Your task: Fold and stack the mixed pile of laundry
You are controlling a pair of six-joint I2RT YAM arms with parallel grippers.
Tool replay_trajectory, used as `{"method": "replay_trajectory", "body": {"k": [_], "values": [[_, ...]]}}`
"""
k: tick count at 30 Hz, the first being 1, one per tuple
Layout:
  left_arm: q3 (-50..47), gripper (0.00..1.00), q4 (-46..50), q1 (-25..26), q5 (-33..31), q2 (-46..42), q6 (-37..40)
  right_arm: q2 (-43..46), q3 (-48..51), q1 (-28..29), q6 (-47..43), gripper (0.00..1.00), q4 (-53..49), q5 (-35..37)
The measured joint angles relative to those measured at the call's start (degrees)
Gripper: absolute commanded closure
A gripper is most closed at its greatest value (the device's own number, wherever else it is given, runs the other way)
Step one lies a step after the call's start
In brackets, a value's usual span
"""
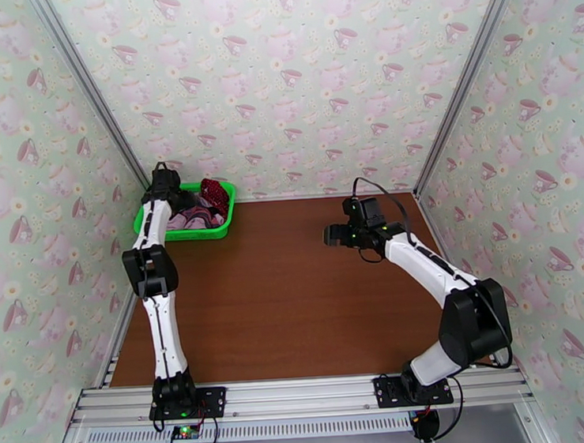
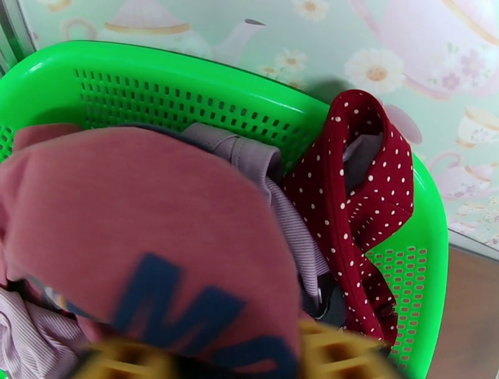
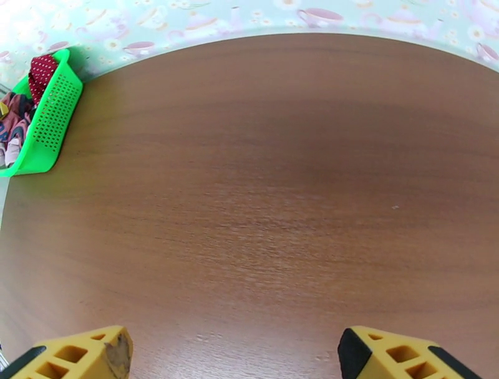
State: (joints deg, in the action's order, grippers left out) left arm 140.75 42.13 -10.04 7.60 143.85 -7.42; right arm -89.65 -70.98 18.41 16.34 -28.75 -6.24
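Our left tool (image 2: pixel 231 364) pinches the dusty-red tank top (image 2: pixel 143 212); right tool (image 3: pixel 234 355) spread. We should lift slowly, clearing the green mesh basket (image 2: pixel 187 93).

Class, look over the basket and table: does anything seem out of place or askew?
Only the dotted cloth: it spills over one corner of the green basket's rim, while the tank top and mauve piece sit crumpled inside.

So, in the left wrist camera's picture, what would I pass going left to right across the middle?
Dusty-red top with blue letters, pale mauve ribbed garment, dark-red dotted cloth, green basket's rim, brown table.
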Motion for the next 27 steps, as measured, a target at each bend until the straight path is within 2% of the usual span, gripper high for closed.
{"method": "replay_trajectory", "body": {"k": [8, 12, 20, 23, 27], "values": [[-0.74, 1.00, 0.26, 0.02, -0.76, -3.96, 0.02, 0.61, -0.04, 0.76, 0.00, 0.13, -0.04, -0.04], [-0.87, 1.00, 1.57, 0.20, -1.03, -12.22, -0.04, 3.41, 0.07, 0.76, -0.02, 0.13, 0.52, -1.44], [0.37, 1.00, 2.23, 3.17, -0.76, -33.07, -1.14, 15.10, 5.66, 1.77, -0.46, 0.09, 9.27, -9.97], [1.51, 1.00, 2.23, 5.44, -1.05, -37.05, -1.03, 18.03, 7.54, 1.88, -0.50, 0.09, 11.37, -12.07], [2.08, 1.00, 2.62, 7.15, -1.88, -37.73, -0.42, 19.85, 8.52, 1.88, -0.48, 0.09, 12.04, -12.83]]}}
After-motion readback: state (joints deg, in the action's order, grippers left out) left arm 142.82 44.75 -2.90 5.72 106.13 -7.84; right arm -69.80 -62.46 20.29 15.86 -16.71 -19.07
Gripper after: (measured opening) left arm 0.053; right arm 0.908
